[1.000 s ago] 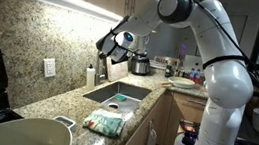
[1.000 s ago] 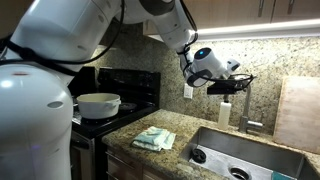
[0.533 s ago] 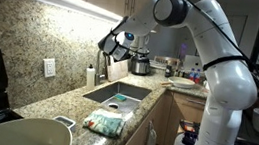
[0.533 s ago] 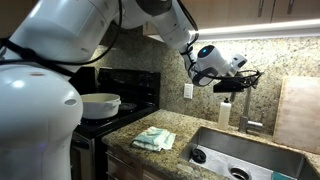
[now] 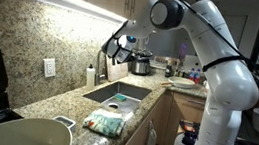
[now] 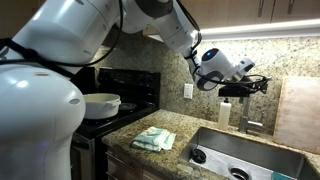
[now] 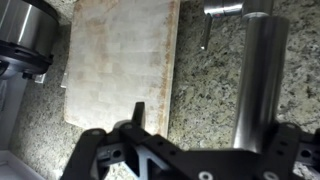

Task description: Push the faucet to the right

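The faucet (image 7: 262,75) is a silvery-grey tube that fills the right of the wrist view, standing in front of the granite backsplash. It sits between my gripper's (image 7: 212,135) black fingers, close to the right one. The gripper is open and holds nothing. In both exterior views the gripper (image 5: 120,49) (image 6: 246,88) hangs at the top of the faucet's arch (image 5: 104,67) (image 6: 246,112), above the sink (image 5: 117,91) (image 6: 240,160). I cannot tell whether a finger touches the tube.
A white soap bottle (image 5: 91,76) (image 6: 224,112) stands beside the faucet. A wooden cutting board (image 6: 298,112) (image 7: 120,60) leans on the backsplash. A folded towel (image 5: 105,123) (image 6: 153,138) lies on the counter. A white pot (image 6: 98,103) sits on the stove, a metal pot (image 5: 140,64) beyond the sink.
My gripper has moved steadily along the counter towards the cutting board side, at the height of the faucet's arch. It stays open.
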`<action>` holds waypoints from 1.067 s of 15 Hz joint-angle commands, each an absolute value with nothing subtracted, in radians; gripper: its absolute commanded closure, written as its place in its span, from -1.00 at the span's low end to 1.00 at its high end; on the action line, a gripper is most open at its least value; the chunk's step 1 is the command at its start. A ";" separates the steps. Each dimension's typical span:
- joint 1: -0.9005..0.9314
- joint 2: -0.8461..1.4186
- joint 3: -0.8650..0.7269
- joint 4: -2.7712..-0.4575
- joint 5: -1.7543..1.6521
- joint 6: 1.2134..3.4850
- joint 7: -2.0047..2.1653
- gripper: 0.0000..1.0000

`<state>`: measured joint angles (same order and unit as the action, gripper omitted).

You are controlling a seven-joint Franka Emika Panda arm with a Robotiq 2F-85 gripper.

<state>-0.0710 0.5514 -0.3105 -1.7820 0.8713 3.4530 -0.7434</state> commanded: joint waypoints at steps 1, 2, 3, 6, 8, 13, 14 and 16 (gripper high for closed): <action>-0.038 0.549 -0.386 -1.797 0.894 3.453 -0.726 -1.00; -0.031 0.550 -0.399 -1.798 0.895 3.453 -0.724 -1.00; -0.023 0.553 -0.416 -1.797 0.897 3.453 -0.724 -1.00; -0.011 0.556 -0.438 -1.804 0.900 3.460 -0.721 -1.00; -0.001 0.563 -0.460 -1.804 0.907 3.460 -0.719 -1.00; -0.004 0.571 -0.476 -1.802 0.920 3.461 -0.719 -1.00; -0.010 0.569 -0.472 -1.801 0.921 3.461 -0.721 -1.00; -0.023 0.562 -0.463 -1.796 0.914 3.454 -0.721 -1.00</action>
